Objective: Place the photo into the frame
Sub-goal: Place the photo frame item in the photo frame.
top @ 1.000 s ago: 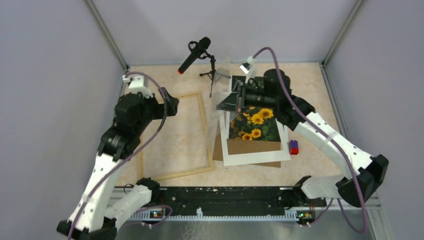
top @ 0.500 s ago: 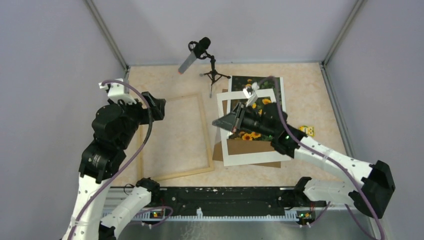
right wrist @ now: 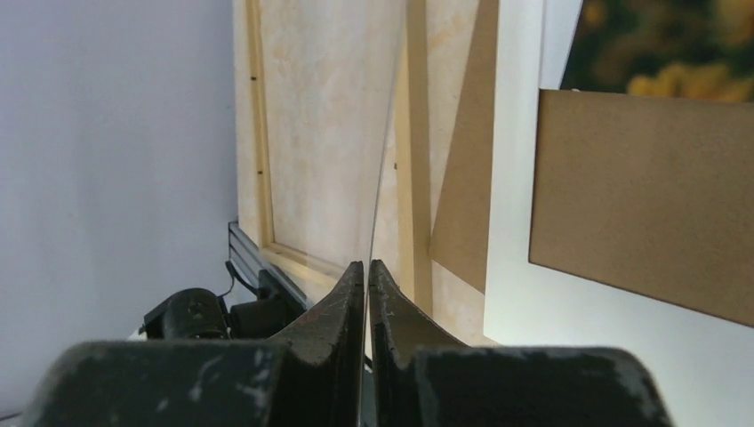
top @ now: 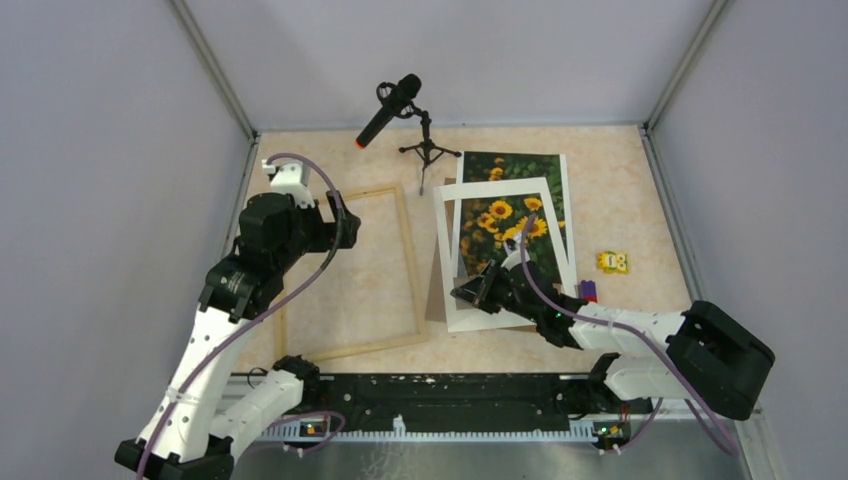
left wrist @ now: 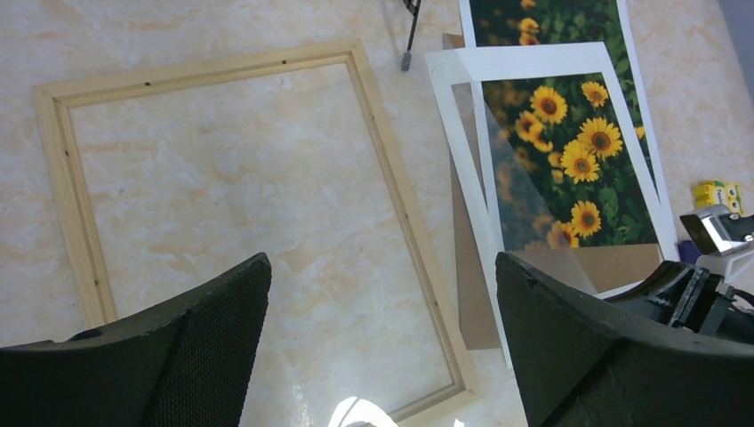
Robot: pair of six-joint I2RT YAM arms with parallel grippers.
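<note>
Top external view: the photo (top: 520, 167) lies flat on the surface to the right of the frame (top: 411, 262). Its near part is under a white mat (top: 490, 190), and sunflowers show through the mat's window. A brown board (left wrist: 622, 263) shows in the window's near part. The right gripper (top: 468, 293), low at the mat's near edge just right of the frame, pinches a thin clear sheet (left wrist: 525, 213). The left gripper (top: 343, 216) hangs above the frame's far left corner, spread wide and holding nothing.

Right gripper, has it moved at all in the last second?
Yes. The right gripper, shut on a clear sheet, has drawn back from the microphone stand toward the black base rail.
</note>
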